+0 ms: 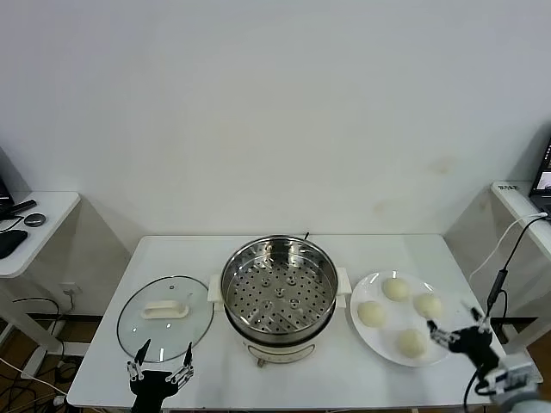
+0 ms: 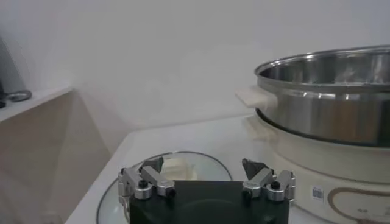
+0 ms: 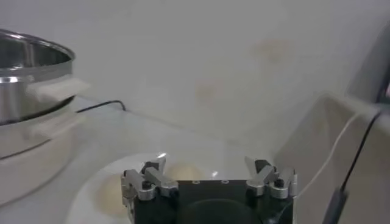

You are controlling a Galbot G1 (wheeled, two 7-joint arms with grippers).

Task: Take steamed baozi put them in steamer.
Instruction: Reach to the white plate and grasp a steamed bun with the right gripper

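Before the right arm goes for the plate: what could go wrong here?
Likely risks:
1. The four baozi sit close together on the plate; the open right gripper may nudge a neighbour.
2. The steamer rim stands high; a low carry could clip it.
3. The soft buns may dent if squeezed hard.

A lab: bare white wall [image 1: 275, 103], white table [image 1: 172, 258], side desks [image 1: 43, 215], trailing cables [image 1: 508, 258].

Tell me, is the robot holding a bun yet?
No. Both the left gripper and right gripper are open and empty; all four buns sit on the plate.
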